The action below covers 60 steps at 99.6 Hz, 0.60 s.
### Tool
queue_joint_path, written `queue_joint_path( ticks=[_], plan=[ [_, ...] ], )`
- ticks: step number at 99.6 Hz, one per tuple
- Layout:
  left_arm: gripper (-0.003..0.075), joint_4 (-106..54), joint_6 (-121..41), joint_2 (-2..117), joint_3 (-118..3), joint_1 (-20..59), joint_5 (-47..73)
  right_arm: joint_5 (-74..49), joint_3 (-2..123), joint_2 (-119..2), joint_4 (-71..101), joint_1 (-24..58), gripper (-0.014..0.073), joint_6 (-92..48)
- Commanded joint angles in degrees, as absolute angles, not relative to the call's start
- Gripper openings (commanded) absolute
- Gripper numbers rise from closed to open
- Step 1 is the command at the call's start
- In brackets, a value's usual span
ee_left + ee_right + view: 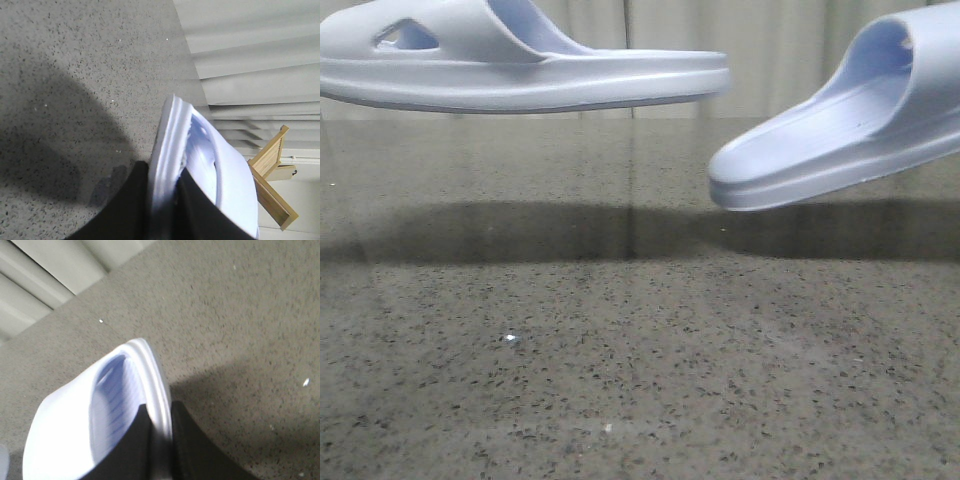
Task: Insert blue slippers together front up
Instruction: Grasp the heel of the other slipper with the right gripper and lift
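Two pale blue slippers hang in the air above the speckled table. The left slipper (520,60) lies level at the upper left of the front view, one end pointing right. The right slipper (840,130) is tilted, its low end down to the left, footbed showing. The two do not touch. Neither gripper shows in the front view. My left gripper (165,195) is shut on the left slipper's (210,165) sole edge. My right gripper (160,435) is shut on the right slipper's (90,415) sole edge.
The dark speckled stone table (620,360) spreads below, with the slippers' shadows across it. Pale curtains (760,40) hang behind. A wooden frame (272,175) stands beyond the table in the left wrist view.
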<state>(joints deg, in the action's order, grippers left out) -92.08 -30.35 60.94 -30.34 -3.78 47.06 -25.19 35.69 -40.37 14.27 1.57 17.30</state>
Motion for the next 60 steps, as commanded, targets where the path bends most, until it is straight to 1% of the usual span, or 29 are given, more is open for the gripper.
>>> queue_joint_path(
  ticks=[1, 22, 60],
  plan=[
    [0.0016, -96.0, -30.0, 59.9, -31.7, -4.2, 49.0, -23.7, 39.7, -38.1, 12.2, 1.4, -0.0106, 16.6],
    [0.0016, -96.0, -30.0, 59.9, -31.7, -4.2, 48.5, -32.5, 45.4, -36.3, 9.9, 1.4, -0.0106, 16.6],
    [0.0016, -96.0, -30.0, 60.0, -31.7, -4.2, 48.1, -36.9, 53.4, -34.0, 13.0, 1.4, -0.0107, 16.6]
  ],
)
